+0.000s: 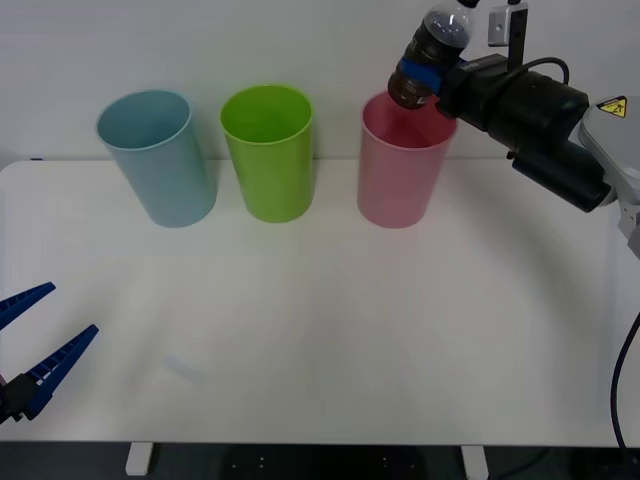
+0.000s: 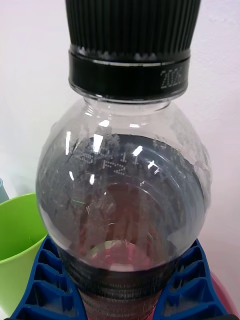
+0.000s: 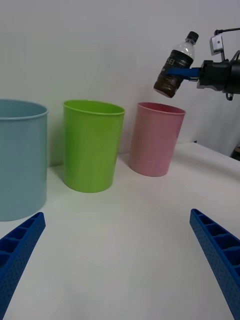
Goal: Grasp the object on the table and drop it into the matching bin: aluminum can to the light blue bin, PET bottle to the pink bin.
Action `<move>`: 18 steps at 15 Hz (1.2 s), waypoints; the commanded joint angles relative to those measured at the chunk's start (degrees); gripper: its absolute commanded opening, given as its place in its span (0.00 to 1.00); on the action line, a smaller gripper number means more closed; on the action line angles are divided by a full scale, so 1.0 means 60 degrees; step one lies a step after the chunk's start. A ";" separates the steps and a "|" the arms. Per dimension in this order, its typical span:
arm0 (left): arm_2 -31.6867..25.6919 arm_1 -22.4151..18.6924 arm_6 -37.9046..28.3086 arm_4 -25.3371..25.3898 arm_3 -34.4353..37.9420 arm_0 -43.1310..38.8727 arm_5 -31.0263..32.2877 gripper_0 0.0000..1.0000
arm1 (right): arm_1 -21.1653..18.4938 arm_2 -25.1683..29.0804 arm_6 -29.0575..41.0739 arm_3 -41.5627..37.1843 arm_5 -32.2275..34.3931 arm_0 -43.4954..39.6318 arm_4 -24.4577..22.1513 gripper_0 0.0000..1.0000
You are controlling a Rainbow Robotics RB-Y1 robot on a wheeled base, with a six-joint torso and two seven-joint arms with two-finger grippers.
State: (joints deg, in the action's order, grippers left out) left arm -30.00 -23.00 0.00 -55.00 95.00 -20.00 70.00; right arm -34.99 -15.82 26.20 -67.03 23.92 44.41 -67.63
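Now R fingers (image 1: 425, 75) gripping bottle (image 1: 432, 50).

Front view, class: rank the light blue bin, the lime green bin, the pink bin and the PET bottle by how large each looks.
1-3. light blue bin, lime green bin and pink bin: look alike, so unranked.
4. PET bottle, clearly smallest, held in the right gripper above the pink bin.

Open tabletop (image 1: 330, 330) before 3 upright bins (image 1: 267, 152).
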 commanded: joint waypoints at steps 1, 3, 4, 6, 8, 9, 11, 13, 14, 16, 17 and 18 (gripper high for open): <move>0.0000 0.0000 0.0000 0.0000 0.0000 0.0000 0.0000 1.00 | 0.0001 0.0000 -0.0045 -0.0005 -0.0002 0.0025 -0.0007 0.08; 0.0000 0.0000 0.0000 0.0000 0.0000 0.0000 0.0000 1.00 | 0.0001 0.0000 -0.0104 -0.0005 -0.0002 0.0011 0.0007 1.00; 0.0000 0.0000 0.0000 0.0000 0.0000 0.0000 0.0000 1.00 | -0.0028 0.0000 -0.0119 -0.0005 0.0013 0.0011 -0.0007 1.00; 0.0000 0.0000 0.0000 0.0000 0.0000 0.0000 0.0000 1.00 | -0.0028 0.0000 -0.0177 -0.0005 0.0042 0.0011 -0.0007 1.00; 0.0000 0.0000 0.0000 0.0000 0.0000 0.0000 0.0000 1.00 | -0.0043 0.0014 -0.0192 -0.0005 0.0042 0.0011 -0.0007 1.00; 0.0000 0.0000 0.0000 0.0000 0.0000 0.0000 0.0000 1.00 | -0.0043 0.0029 -0.0192 -0.0005 0.0042 0.0011 -0.0007 1.00; 0.0000 0.0000 0.0000 0.0000 0.0000 0.0000 0.0000 1.00 | -0.0028 0.0044 -0.0250 -0.0005 0.0042 0.0011 -0.0007 1.00; 0.0000 0.0000 0.0000 0.0000 0.0000 0.0000 0.0000 1.00 | -0.0028 0.0058 -0.0309 -0.0137 0.0042 -0.0048 0.0081 1.00; 0.0000 0.0000 0.0000 0.0000 0.0000 0.0000 0.0000 1.00 | -0.0028 0.0073 -0.0324 -0.0283 0.0042 -0.0136 0.0095 1.00; 0.0000 0.0000 0.0000 0.0000 0.0000 0.0000 0.0000 1.00 | -0.0028 0.0234 -0.0338 -0.0810 0.0042 -0.0546 0.0095 1.00; 0.0000 0.0000 0.0000 0.0000 0.0000 0.0000 0.0000 1.00 | -0.0043 0.0278 -0.0368 -0.1059 0.0042 -0.0722 0.0081 1.00; 0.0000 0.0000 0.0000 0.0000 0.0000 0.0000 0.0000 1.00 | -0.0043 0.0366 -0.0397 -0.1382 0.0042 -0.0985 0.0037 1.00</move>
State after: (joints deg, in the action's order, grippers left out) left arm -30.00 -23.00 0.00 -55.00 95.00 -20.00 70.00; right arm -35.22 -13.99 23.96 -73.90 24.17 39.62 -67.21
